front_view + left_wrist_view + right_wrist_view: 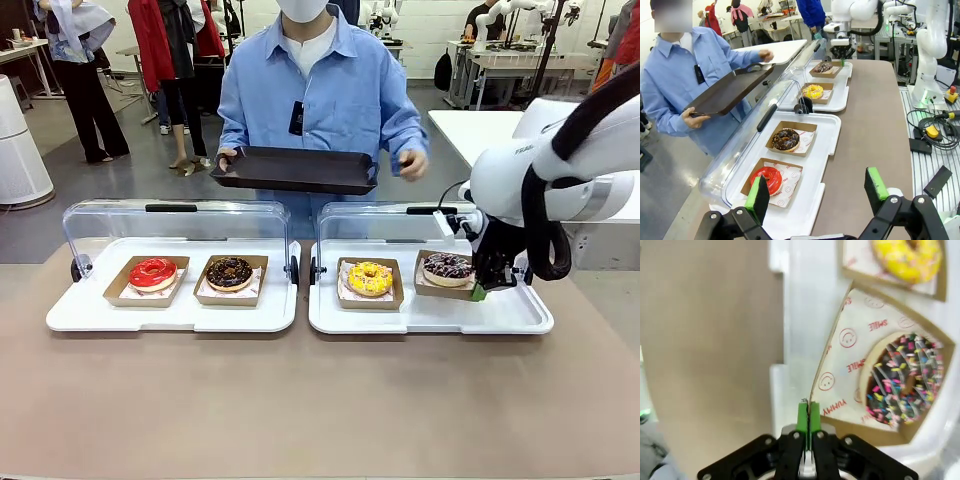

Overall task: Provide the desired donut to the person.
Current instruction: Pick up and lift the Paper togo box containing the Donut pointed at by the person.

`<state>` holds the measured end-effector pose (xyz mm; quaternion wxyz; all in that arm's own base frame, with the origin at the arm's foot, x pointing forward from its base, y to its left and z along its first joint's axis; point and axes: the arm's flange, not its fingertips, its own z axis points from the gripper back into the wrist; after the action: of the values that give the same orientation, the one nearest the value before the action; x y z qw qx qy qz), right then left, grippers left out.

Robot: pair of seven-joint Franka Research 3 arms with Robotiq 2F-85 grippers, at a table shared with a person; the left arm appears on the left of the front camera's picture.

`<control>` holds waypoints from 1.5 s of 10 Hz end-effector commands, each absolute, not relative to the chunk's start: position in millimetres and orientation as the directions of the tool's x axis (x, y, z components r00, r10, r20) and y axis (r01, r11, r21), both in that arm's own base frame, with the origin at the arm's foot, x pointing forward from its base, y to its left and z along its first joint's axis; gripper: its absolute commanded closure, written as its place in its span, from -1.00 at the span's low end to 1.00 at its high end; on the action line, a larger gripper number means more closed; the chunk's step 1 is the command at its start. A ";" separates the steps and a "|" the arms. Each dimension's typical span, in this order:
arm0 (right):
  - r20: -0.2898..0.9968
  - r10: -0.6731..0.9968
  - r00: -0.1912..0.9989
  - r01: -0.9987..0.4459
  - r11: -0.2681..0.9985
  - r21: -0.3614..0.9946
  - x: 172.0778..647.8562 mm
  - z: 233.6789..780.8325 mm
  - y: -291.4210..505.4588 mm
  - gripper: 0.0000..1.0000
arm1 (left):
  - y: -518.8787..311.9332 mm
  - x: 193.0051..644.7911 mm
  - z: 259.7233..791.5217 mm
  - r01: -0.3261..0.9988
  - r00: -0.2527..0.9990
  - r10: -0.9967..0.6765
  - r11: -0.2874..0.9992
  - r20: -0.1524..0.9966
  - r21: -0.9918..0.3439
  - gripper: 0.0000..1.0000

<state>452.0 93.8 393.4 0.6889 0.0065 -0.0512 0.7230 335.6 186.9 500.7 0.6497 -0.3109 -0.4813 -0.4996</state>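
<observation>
The right gripper (481, 291) has its green pads pressed together on the thin side wall of a cardboard tray (850, 340) that carries a sprinkled donut (447, 266), the right-hand item on the white display tray (430, 318) at the robot's right. Across the table a person (330, 100) holds out a dark serving tray (295, 170). The left gripper (817, 177) hangs with its fingers wide apart, holding nothing, near the other display tray. The grip is at one edge only, and in the right wrist view the wall already bows where it is pinched. On a lift the cardboard could sag, slip free or tear, and the far side would likely droop and let the donut slide out. The raised clear cover (400, 215) stands between this spot and the person, so a low carry risks clipping it. The yellow donut (369, 277) sits just beside and could be nudged. The donut lies flat, hole upward. Its tray looks roughly square, with no clear long axis, and its pinched wall faces the robot.
</observation>
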 end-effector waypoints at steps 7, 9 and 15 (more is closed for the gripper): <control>-0.037 0.998 -0.056 -0.998 -0.055 0.034 315.6 558.1 126.9 1.00 | 188.0 334.5 501.8 0.948 0.025 -0.339 0.308 0.941 0.086 -1.00; -0.034 0.995 -0.097 -0.994 -0.095 0.053 327.8 589.9 131.1 1.00 | 188.0 334.5 501.8 0.948 0.025 -0.339 0.308 0.941 0.086 -1.00; -0.002 0.992 -0.123 -0.992 -0.123 0.013 341.4 614.3 136.4 1.00 | 188.0 334.5 501.8 0.948 0.025 -0.339 0.308 0.941 0.086 -1.00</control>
<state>352.1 136.2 615.4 0.6502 0.0015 -0.0029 0.7597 335.5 187.2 500.8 0.6500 -0.3108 -0.4813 -0.4993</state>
